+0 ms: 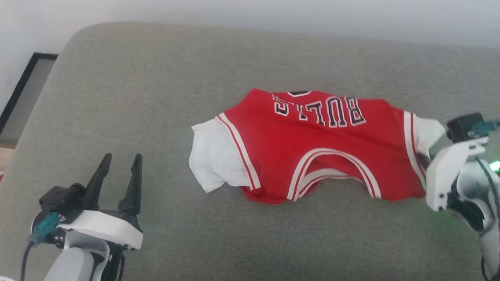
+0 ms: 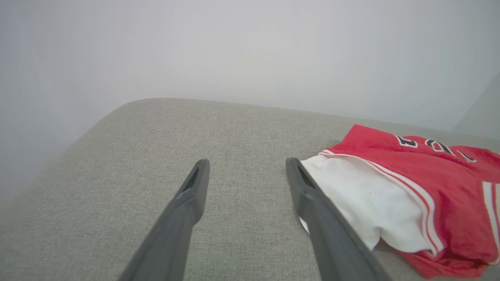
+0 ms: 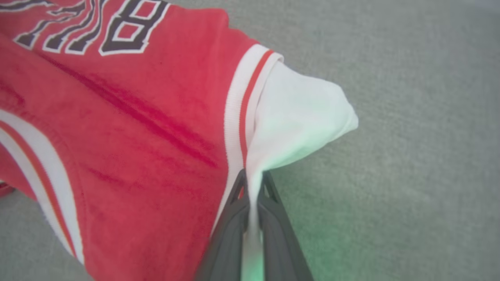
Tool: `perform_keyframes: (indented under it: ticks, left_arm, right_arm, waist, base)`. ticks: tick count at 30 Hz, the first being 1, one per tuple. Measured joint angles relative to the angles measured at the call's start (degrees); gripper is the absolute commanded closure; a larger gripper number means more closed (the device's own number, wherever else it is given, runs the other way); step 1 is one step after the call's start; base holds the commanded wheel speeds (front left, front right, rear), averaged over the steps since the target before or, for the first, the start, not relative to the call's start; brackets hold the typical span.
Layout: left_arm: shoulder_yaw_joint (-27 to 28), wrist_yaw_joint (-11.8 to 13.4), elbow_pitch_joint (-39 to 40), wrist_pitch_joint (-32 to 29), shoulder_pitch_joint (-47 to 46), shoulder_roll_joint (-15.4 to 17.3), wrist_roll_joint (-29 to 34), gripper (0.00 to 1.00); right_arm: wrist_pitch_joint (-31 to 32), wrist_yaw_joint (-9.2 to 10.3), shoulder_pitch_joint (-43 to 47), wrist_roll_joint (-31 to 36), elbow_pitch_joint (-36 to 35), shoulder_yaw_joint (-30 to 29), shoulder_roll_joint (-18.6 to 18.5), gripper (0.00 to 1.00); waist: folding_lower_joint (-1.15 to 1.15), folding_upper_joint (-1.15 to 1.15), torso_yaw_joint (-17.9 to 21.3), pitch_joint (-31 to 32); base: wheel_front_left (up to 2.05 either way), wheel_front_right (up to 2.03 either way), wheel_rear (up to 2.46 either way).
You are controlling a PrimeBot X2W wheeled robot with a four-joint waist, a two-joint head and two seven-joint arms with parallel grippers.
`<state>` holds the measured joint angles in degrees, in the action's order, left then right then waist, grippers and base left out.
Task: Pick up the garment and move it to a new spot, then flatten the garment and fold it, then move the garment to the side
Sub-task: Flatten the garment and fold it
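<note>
**Only a thin white fold is in the pinch**

So far the grip looks slim. The red Bulls jersey (image 1: 312,148) lies rumpled on the grey cushion (image 1: 156,97), right of the middle in the head view. Its lettering is upside down to the camera, and its white sleeves stick out at both ends. The right gripper (image 3: 253,177) is pressed together on a narrow pleat of that white cloth at the jersey's right end, just beside the striped trim. The left gripper (image 1: 121,158) is spread wide and empty over bare cushion, near the white sleeve at the other end but apart from it.

The main risk is slippage. The pinch sits close to the edge of the cloth, so a quick lift could pull the pleat out from between the fingers.

I cannot tell how many layers are caught. If it is only one, the jersey would hang lopsided from that corner and land more twisted than it lies now, which makes flattening harder.

A low carry could also drag the far end across the cushion and bunch it.
</note>
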<state>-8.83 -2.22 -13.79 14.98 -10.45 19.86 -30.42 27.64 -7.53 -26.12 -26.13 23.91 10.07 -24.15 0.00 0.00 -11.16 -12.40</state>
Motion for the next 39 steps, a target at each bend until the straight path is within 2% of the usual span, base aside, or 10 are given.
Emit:
perform_keyframes:
  ticks: [5, 7, 8, 9, 10, 18, 26, 33, 38, 39]
  left_arm:
    - [0.21, -0.11, -0.10, 0.00, 0.02, 0.03, 0.19, 0.00]
    - [0.01, -0.33, -0.45, 0.00, -0.02, -0.01, 0.19, 0.00]
    - [-0.15, -0.41, -0.73, 0.00, -0.12, -0.01, 0.19, 0.00]
    - [-0.31, -0.58, -0.94, 0.00, -0.23, 0.00, 0.19, 0.00]
    - [-0.43, -0.65, -1.21, -0.02, -0.35, 0.04, 0.19, 0.00]
    - [-1.58, -1.82, -1.89, -3.14, -1.63, 1.72, -0.20, 0.00]
    - [-2.05, -3.19, 0.43, -9.71, -2.19, 5.45, -2.43, 0.00]
    - [-3.33, -4.16, 1.65, -20.18, -2.96, 8.98, -6.82, 0.00]
    - [-4.28, -4.61, 1.36, -30.11, -4.92, 11.25, -11.83, 0.00]
    - [-4.64, -4.61, 1.09, -34.09, -6.00, 12.02, -13.19, 0.00]
  right_arm:
    - [3.26, 0.00, 5.25, 0.70, -5.01, -3.39, 0.45, 1.00]
    - [3.32, 0.00, 6.12, 1.00, -5.25, -4.80, 1.79, 1.00]
    - [3.30, 0.00, 6.27, 1.51, -5.05, -4.99, 2.40, 0.93]
    - [3.13, 0.00, 6.31, 2.03, -4.68, -5.05, 2.87, 0.28]
    - [2.97, 0.00, 6.27, 2.04, -4.07, -5.54, 3.56, 0.00]
    - [1.59, 0.03, 5.97, 2.12, -1.42, -6.06, 5.72, 0.00]
    - [0.21, 0.03, 7.49, 1.56, -6.47, -8.06, 5.44, 0.00]
    - [-5.52, 0.03, 9.58, 3.91, -13.21, -11.11, 7.27, 0.00]
    - [-9.78, 0.03, 10.61, 5.71, -16.58, -12.33, 9.25, 0.00]
    - [-10.99, 0.03, 10.96, 6.26, -17.05, -13.03, 9.96, 0.00]
  waist:
    - [0.00, 0.00, 1.51, 0.74]
    - [0.00, 0.00, 1.70, 0.64]
    - [0.00, 0.00, 1.73, 0.59]
    - [0.00, 0.00, 1.75, 0.57]
    - [0.00, 0.00, 1.79, 0.59]
    - [0.00, 0.00, 2.42, 2.17]
    - [0.00, 0.00, 5.07, 4.36]
    - [0.00, 0.00, 8.55, 5.91]
    - [0.00, 0.00, 11.44, 6.22]
    - [0.00, 0.00, 12.53, 6.15]
  base:
    - [0.00, 0.00, 0.00]
    - [0.00, 0.00, 0.00]
    - [0.00, 0.00, 0.00]
    - [0.00, 0.00, 0.00]
    - [0.00, 0.00, 0.00]
    - [0.00, 0.00, 0.00]
    - [0.00, 0.00, 0.00]
    - [0.00, 0.00, 0.00]
    - [0.00, 0.00, 0.00]
    - [0.00, 0.00, 0.00]
